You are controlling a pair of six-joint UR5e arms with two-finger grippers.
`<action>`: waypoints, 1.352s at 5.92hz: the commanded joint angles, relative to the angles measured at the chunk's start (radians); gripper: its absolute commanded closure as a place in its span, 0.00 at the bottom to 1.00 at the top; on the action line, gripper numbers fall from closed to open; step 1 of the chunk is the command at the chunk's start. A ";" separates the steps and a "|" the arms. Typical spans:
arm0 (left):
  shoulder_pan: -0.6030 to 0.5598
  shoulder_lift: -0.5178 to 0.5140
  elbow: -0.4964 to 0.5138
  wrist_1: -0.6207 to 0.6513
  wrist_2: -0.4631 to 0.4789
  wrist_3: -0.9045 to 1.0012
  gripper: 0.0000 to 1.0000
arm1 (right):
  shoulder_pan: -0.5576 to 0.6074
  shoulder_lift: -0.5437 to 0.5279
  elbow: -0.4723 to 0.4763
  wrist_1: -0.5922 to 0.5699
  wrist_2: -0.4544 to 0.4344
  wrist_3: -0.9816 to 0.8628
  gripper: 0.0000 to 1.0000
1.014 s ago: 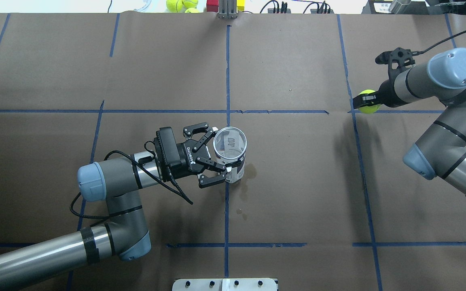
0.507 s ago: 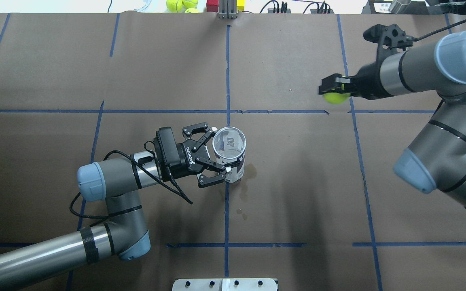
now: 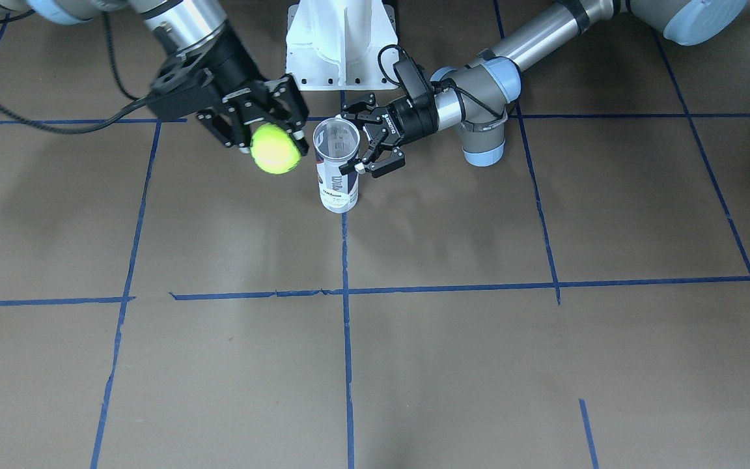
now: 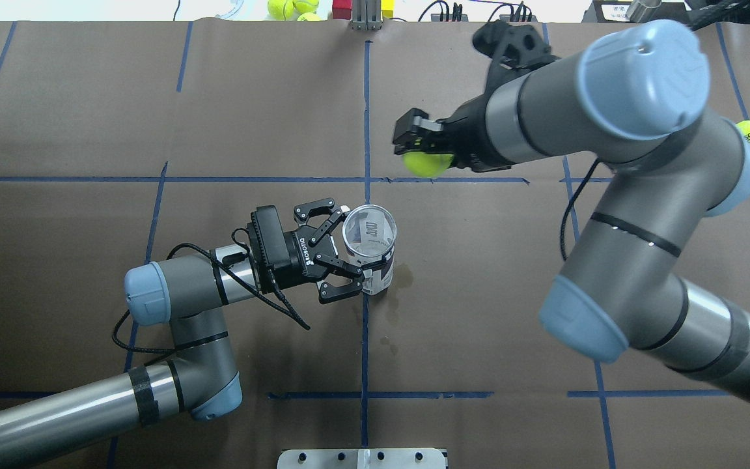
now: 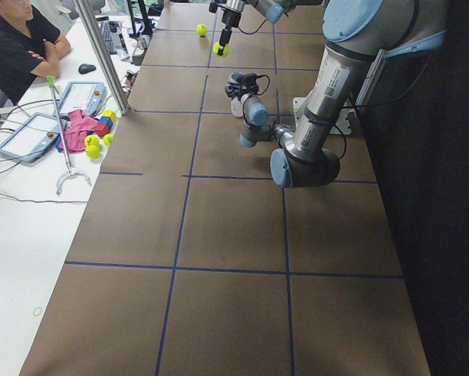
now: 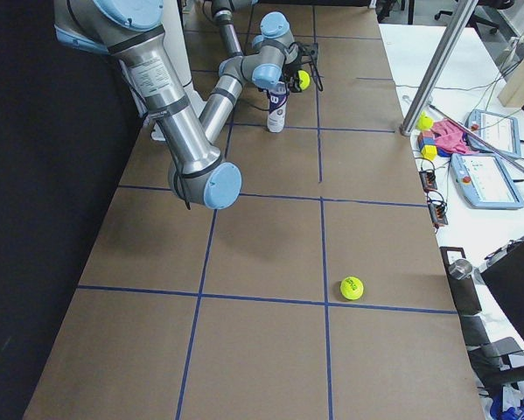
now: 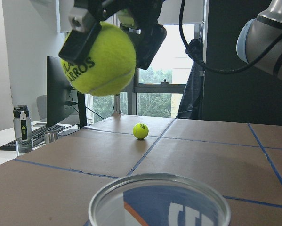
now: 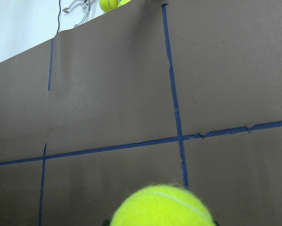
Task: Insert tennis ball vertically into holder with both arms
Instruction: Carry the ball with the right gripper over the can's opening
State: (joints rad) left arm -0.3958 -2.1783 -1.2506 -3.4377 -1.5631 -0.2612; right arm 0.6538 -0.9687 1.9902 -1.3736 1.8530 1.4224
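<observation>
**Ball high and off to one side of an upright, open mouth**

Front-facing view: pinching the tennis ball [image 3: 275,149] in the right gripper [image 3: 272,138], raised, on the picture's left of the holder [image 3: 338,172]. Clasping the holder with the left gripper [image 3: 353,143], fingers spread wide round its upper wall and pads seemingly touching it. Standing upright, mouth open to the top.

Overhead view: hanging far and right of the mouth, apart from it, not yet over it. Calls, at a guess, for a shift near and left, then a straight drop along the upright axis (only the right arm free for that).

Exterior left view: too small to add anything beyond a ball held high at the far arm.

Exterior right view: holder upright on the table [image 6: 262,350], ball just beside its top and higher. Spare ball [image 6: 352,287] lying well apart.

Left wrist view: looking across the rim at the bottom edge. Ball up and left of it, plainly above rim height, lettering showing.

Right wrist view: only the ball's top and bare table beyond. No holder in shot, so not lined up.
</observation>
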 commanded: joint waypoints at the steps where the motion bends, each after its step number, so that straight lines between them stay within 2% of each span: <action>1: 0.000 0.000 0.000 0.000 0.000 -0.001 0.14 | -0.086 0.025 -0.005 -0.024 -0.070 0.010 0.93; 2: 0.000 0.002 0.000 0.000 0.000 0.000 0.14 | -0.129 0.021 -0.010 -0.027 -0.115 0.009 0.92; 3: 0.000 0.000 0.000 -0.002 0.000 -0.001 0.14 | -0.138 0.019 -0.010 -0.031 -0.117 0.009 0.90; 4: 0.000 0.000 0.000 -0.002 0.000 0.000 0.13 | -0.149 0.013 -0.008 -0.031 -0.115 0.009 0.78; 5: 0.000 0.000 0.000 -0.002 0.000 0.000 0.13 | -0.154 0.016 -0.007 -0.033 -0.117 0.010 0.76; 6: 0.000 0.000 0.000 -0.002 0.000 -0.001 0.13 | -0.166 0.019 -0.011 -0.033 -0.117 0.032 0.41; 7: 0.002 0.002 0.000 -0.002 0.000 0.000 0.13 | -0.169 0.027 -0.011 -0.031 -0.124 0.115 0.01; 8: 0.003 0.002 0.000 -0.002 0.000 0.000 0.13 | -0.171 0.027 -0.011 -0.031 -0.145 0.133 0.00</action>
State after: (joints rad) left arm -0.3940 -2.1772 -1.2502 -3.4392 -1.5631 -0.2611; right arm 0.4858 -0.9437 1.9792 -1.4055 1.7234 1.5241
